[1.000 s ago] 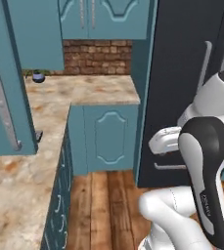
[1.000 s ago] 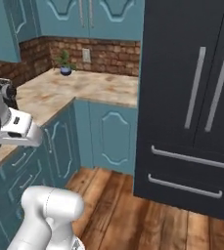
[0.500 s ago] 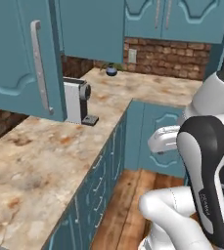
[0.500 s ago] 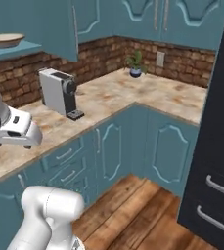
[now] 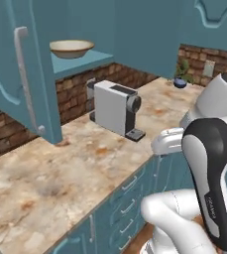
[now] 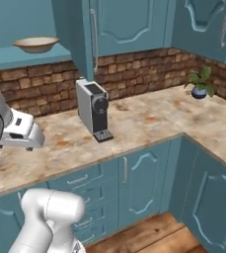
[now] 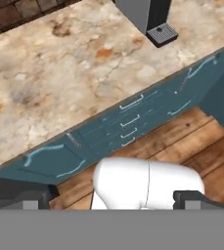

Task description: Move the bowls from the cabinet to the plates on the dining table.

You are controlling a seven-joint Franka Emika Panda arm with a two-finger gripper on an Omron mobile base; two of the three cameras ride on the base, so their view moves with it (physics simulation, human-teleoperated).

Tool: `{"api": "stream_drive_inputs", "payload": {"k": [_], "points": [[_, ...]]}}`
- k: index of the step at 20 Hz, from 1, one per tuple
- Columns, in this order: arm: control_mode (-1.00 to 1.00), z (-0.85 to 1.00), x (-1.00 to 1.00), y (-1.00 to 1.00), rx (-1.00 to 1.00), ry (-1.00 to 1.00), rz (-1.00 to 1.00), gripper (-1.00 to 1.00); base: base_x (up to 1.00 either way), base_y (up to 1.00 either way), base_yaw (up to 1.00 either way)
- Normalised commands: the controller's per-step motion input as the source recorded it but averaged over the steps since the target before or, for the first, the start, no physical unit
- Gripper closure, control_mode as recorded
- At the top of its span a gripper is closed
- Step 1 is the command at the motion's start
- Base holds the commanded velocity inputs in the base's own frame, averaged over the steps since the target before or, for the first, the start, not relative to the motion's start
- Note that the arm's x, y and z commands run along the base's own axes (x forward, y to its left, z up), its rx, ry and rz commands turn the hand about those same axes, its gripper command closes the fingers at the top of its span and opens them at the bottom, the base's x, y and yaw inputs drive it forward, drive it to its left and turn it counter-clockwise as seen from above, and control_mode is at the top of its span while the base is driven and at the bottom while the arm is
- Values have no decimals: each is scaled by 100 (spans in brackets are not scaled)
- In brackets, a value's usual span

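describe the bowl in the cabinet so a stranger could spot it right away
Find the open teal wall cabinet above the marble counter. On its teal shelf, above the white coffee machine, sits the bowl: wide, shallow, cream with a tan-brown rim.

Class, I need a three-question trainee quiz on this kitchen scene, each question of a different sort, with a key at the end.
1. True or false: the bowl sits on the open cabinet shelf.
2. What stands on the counter below that cabinet? A) kettle B) coffee machine C) toaster
3. Fill in: the small potted plant stands by the ____ wall.

Key: 1 true; 2 B; 3 brick.
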Motion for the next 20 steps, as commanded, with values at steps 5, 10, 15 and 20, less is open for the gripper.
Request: {"api": "stream_drive_inputs", "payload": {"k": [5, 10, 15, 20], "points": [[100, 0, 0, 0, 0, 0, 0, -100, 2, 51, 35], [100, 0, 0, 0, 0, 0, 0, -100, 42, 7, 44], [100, 0, 0, 0, 0, 0, 0, -100, 70, -8, 42], [100, 0, 0, 0, 0, 0, 0, -100, 60, -32, 20]]}}
